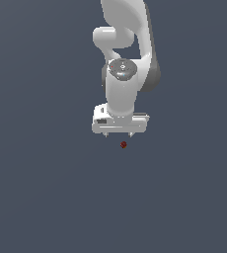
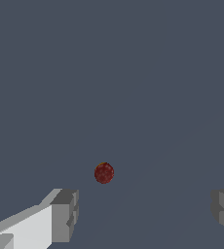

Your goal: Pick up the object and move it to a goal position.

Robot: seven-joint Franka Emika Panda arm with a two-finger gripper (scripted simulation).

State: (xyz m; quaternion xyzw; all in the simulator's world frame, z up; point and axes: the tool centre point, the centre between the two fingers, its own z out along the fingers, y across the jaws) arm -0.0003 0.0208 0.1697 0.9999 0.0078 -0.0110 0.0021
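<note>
The blob (image 1: pixel 123 144) is roughly round, with no clear long axis or heading, lying apart from the gripper (image 1: pixel 118 135), whose jaws stand wide apart.

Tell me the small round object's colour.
Dark red, faintly speckled object; clearest in the wrist view.

Flat, even, shadowless render; slightly soft edges.

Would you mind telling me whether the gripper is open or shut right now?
Open. In the wrist view the gripper has its fingers far apart, nothing between them; the ball lies ahead, ungrasped.
</note>
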